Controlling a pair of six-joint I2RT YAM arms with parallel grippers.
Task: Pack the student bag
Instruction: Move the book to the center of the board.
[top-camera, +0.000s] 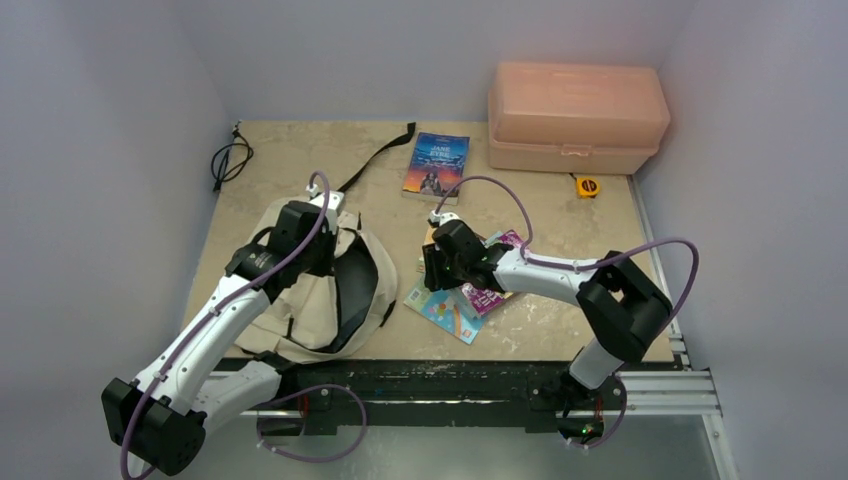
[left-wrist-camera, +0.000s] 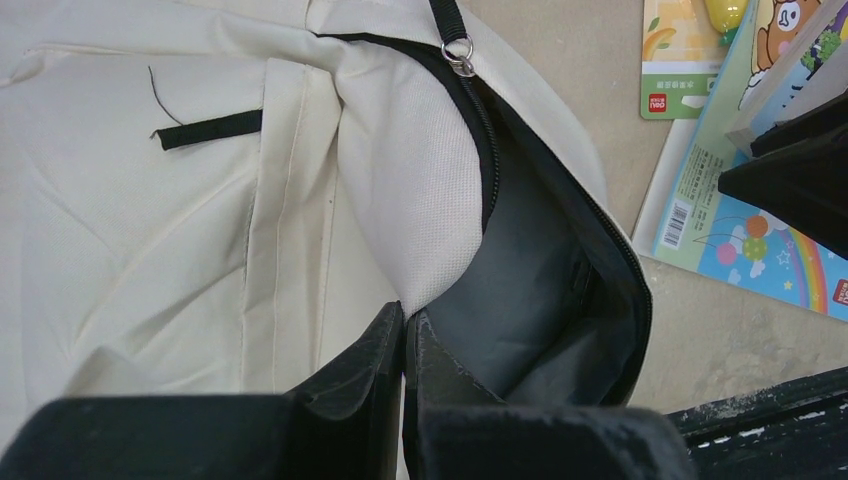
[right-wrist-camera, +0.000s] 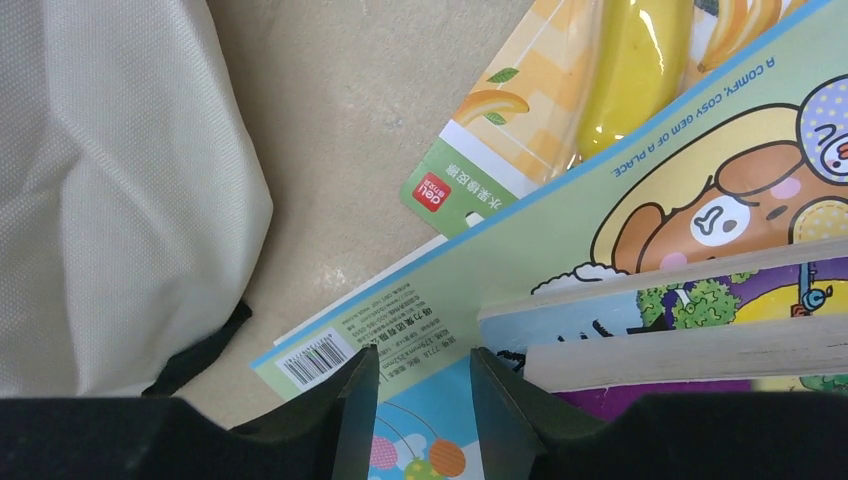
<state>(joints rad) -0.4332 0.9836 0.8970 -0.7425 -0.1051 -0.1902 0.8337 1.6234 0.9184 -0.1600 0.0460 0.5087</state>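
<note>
**Left and right grippers relative to the bag.** The student bag (top-camera: 305, 322) lies on the left half of the table (top-camera: 300, 150), near the front edge. Its mouth is unzipped and gapes toward the right, showing dark lining (left-wrist-camera: 530, 290).

(a) The left gripper (left-wrist-camera: 405, 328) sits at the bag's far end. Its jaws are closed to a thin slit, with the tip of the cream flap (left-wrist-camera: 400, 180) caught between them.

(b) The right gripper (right-wrist-camera: 415, 372) hangs just right of the bag, apart from it, over the left end of a stack of picture books (top-camera: 470, 298). Its fingers (right-wrist-camera: 350, 405) stand a narrow way apart with nothing between them. A bear-cover book (right-wrist-camera: 560, 225) lies below, overlapping a banana-print card (right-wrist-camera: 540, 100).

(c) A blue paperback (top-camera: 437, 163), a salmon-pink box (top-camera: 575, 115) and a yellow tape measure (top-camera: 588, 186) lie at the far side.
</note>
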